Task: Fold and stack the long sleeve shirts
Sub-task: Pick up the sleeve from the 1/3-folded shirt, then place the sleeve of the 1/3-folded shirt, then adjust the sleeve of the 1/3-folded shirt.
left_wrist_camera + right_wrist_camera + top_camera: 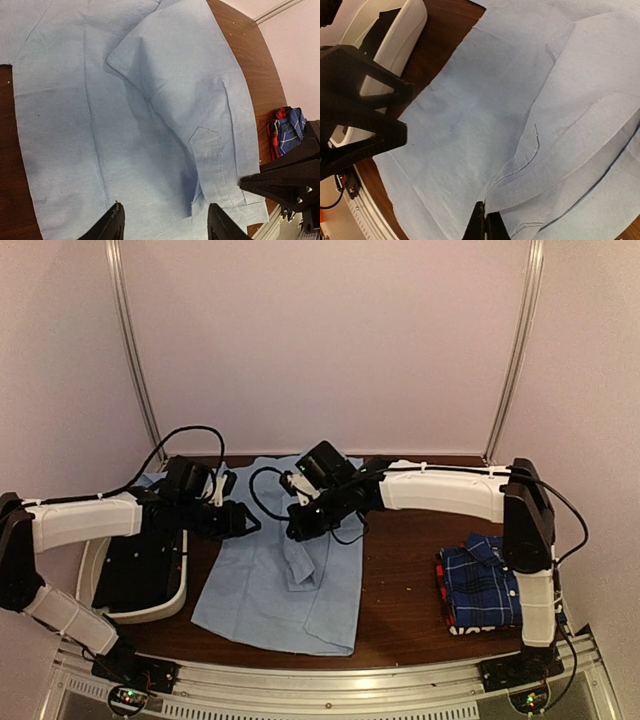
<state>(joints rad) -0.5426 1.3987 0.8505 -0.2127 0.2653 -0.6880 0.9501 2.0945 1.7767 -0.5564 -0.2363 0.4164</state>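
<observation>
Right wrist: right pincer pinching fold of light blue shirt.

Plain light blue shirt, navy-and-blue plaid shirt, white bin lined black, dark brown table.

light blue shirt: matt woven cloth | table: dark glossy wood | bin: smooth white plastic

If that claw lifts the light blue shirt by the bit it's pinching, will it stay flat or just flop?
Probably flop: the light blue shirt lies in soft folds and creases, so it should drape from the right gripper. It looks thin, so likely light. Pushed, it would likely bunch up on the table rather than slide.
</observation>
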